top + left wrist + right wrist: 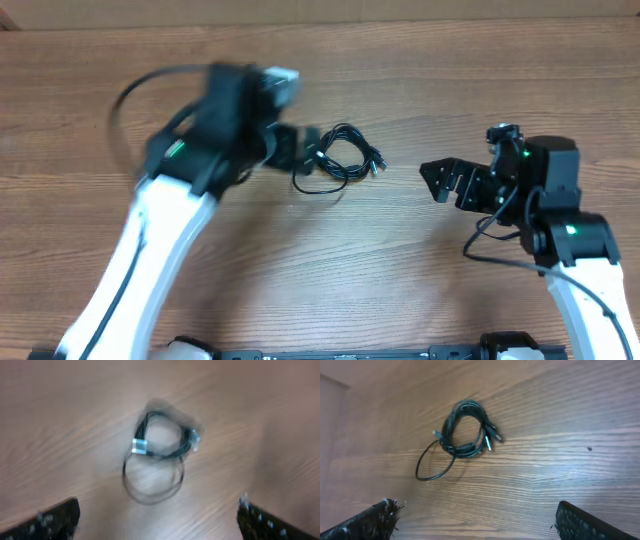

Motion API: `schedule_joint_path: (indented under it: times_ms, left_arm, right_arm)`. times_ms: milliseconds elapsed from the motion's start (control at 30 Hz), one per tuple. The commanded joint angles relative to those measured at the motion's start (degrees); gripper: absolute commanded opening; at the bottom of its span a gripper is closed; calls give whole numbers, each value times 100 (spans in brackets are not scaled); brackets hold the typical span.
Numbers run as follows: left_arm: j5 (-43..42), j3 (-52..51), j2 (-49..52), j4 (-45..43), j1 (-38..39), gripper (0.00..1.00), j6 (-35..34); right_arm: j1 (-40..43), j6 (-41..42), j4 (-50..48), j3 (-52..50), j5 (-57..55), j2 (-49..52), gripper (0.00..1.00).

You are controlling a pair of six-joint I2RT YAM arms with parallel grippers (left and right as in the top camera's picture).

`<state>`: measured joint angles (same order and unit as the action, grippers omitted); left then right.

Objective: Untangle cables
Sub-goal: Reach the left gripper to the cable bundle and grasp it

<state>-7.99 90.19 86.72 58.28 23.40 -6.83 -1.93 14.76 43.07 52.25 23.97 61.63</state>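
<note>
- Lying coiled on the wood table (420, 80), the cables (340, 155) make 1 small bundle w/ a loose loop trailing toward the L arm; plug ends poke out on the R-arm side.
- Nearer of the 2: left gripper (300, 150), just beside the bundle. In its wrist view the fingers (55, 517) sit wide apart, coil ahead between them.
- Farther: right gripper (435, 182), also spread, holding nothing, well apart from the bundle.
- Likely 1st grab goes to the L arm.
- No containers in view.
</note>
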Motion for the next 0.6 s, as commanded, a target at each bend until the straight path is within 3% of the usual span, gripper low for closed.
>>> schedule_joint_path:
  times_ms: [0, 233, 567]
  left_arm:
    - [520, 1091, 1268, 592, 332, 100, 299]
    - [518, 1154, 2581, 885, 402, 100, -2]
    - [444, 1154, 3654, 931, 389, 100, 39]
  right_arm:
    - [-24, 199, 92, 188, -363, -13, 100]
    - [-26, 149, 662, 442, -1469, -15, 100]
    - [-26, 129, 699, 442, -1497, -15, 100]
